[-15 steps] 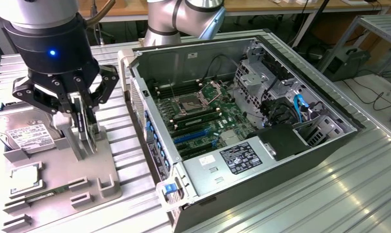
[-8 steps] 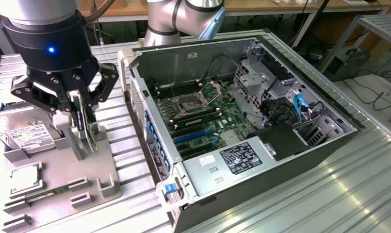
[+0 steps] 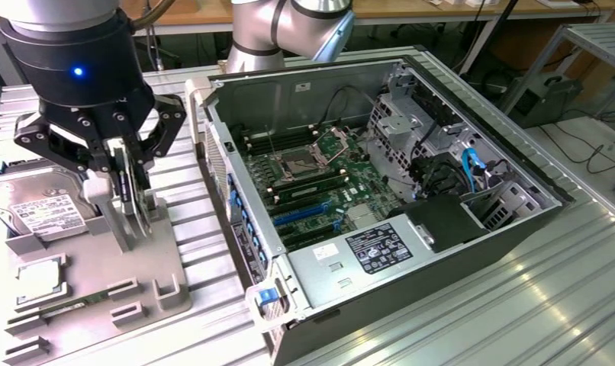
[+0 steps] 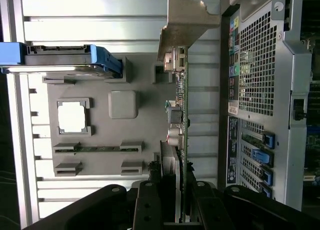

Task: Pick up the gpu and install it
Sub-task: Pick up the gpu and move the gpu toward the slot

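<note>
End effector (image 3: 133,191) closed on the gpu (image 3: 140,221), holding the card upright and edge-on over the grey fixture (image 3: 175,282) on the worktop (image 3: 552,305), beside the open computer case (image 3: 440,297). Risk: the thin card may tilt or slip in this narrow grip, and its silver bracket (image 4: 187,20) may snag the case wall.

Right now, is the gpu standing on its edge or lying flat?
Standing on edge: the gpu rises upright from the gray holder, with the gripper closed around it.
</note>
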Action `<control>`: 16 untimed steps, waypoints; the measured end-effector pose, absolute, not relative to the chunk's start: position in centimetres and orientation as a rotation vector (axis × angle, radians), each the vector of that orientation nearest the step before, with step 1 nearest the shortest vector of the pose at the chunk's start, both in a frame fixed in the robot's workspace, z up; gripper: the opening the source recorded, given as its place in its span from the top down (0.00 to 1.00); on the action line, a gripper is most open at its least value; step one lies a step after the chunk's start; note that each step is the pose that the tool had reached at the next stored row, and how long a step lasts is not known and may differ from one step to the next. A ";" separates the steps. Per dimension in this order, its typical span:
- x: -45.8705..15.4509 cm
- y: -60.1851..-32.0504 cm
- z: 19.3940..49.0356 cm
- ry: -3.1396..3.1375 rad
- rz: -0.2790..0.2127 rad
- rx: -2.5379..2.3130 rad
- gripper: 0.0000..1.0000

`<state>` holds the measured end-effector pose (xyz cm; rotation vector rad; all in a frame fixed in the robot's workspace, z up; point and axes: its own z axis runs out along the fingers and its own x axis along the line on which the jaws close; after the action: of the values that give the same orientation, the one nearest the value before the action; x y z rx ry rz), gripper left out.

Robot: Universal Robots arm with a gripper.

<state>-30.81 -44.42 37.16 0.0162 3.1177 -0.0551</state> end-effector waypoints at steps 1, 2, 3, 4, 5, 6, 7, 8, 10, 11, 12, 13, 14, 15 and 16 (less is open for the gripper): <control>-30.8 -44.4 37.2 3.118 -0.055 0.016 0.72; -30.8 -44.4 37.3 3.118 -0.055 0.016 0.72; -30.8 -44.4 37.3 3.118 -0.055 0.016 0.72; -30.8 -44.4 37.4 3.118 -0.056 0.016 0.72; -30.8 -44.4 37.5 3.118 -0.056 0.016 0.72; -30.8 -44.4 37.6 3.118 -0.056 0.016 0.72; -30.8 -44.4 37.7 3.118 -0.056 0.016 0.72; -30.8 -44.4 37.9 3.118 -0.056 0.016 0.72; -30.8 -44.4 38.1 3.118 -0.056 0.016 0.72; -30.8 -44.4 38.2 3.118 -0.056 0.016 0.72; -30.8 -44.4 38.3 3.118 -0.056 0.016 0.72; -30.8 -44.4 38.4 3.118 -0.056 0.016 0.72; -30.8 -44.4 38.5 3.118 -0.056 0.016 0.72; -30.8 -44.4 38.6 3.118 -0.056 0.016 0.72; -30.8 -44.4 38.7 3.118 -0.056 0.016 0.72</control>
<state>-30.81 -44.42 38.70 0.0162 3.1178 -0.0558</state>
